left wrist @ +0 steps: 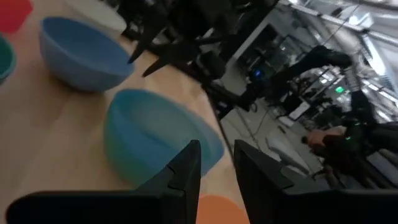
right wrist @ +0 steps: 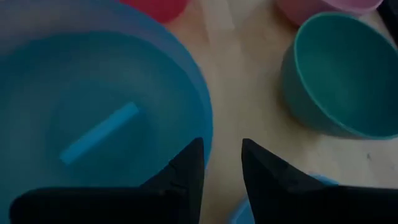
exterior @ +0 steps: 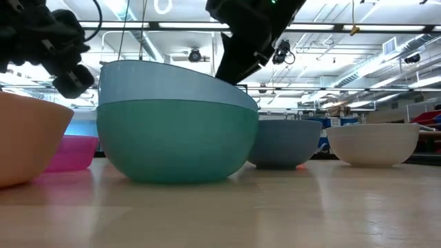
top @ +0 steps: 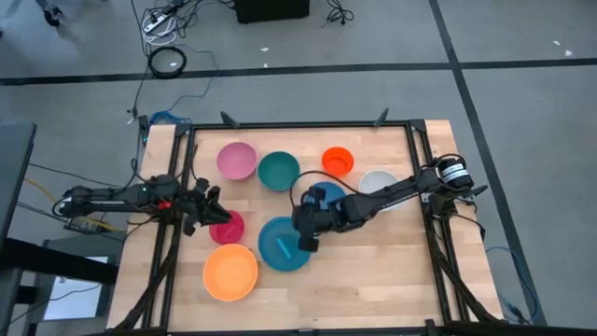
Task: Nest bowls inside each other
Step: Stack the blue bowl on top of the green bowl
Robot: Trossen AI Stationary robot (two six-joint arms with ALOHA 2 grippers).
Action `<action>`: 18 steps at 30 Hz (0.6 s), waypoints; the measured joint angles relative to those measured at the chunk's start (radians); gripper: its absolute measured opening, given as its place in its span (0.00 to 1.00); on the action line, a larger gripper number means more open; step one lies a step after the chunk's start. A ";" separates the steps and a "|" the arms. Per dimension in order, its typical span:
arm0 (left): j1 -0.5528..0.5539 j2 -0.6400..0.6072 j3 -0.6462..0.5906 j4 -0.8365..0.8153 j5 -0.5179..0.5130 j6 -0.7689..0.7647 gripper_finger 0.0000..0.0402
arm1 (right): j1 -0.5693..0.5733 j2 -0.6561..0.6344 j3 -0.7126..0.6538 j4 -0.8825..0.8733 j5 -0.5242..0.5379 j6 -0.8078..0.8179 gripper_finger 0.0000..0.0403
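Observation:
A light blue bowl [exterior: 172, 83] sits tilted inside a teal bowl [exterior: 176, 141] at the table's middle front, with a pale blue strip [right wrist: 99, 140] lying in it. My right gripper [right wrist: 222, 158] hovers over this bowl's right rim [top: 306, 241], open with a narrow gap and nothing between its fingers. My left gripper [left wrist: 217, 165] stands at the left, raised beside the red bowl [top: 227, 227], open and empty. The orange bowl [top: 230, 273] rests in front of it. The pink [top: 237, 161], green [top: 279, 172], small orange [top: 338, 161], white [top: 378, 182] and blue [top: 326, 198] bowls stand farther back.
My right arm [top: 392, 191] reaches across the blue and white bowls. A dark frame [top: 298, 124] borders the table's far and side edges. Bare wood lies at the front right [top: 373, 280].

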 joint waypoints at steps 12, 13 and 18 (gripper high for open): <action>-0.026 0.063 0.000 0.125 -0.003 0.006 0.26 | -0.024 0.060 0.000 0.331 -0.123 -0.007 0.23; -0.026 0.063 0.000 0.134 -0.003 0.009 0.26 | -0.028 0.069 0.002 0.399 -0.158 -0.007 0.23; -0.026 0.063 0.000 0.156 -0.004 0.026 0.26 | -0.040 0.129 -0.002 0.527 -0.301 -0.001 0.21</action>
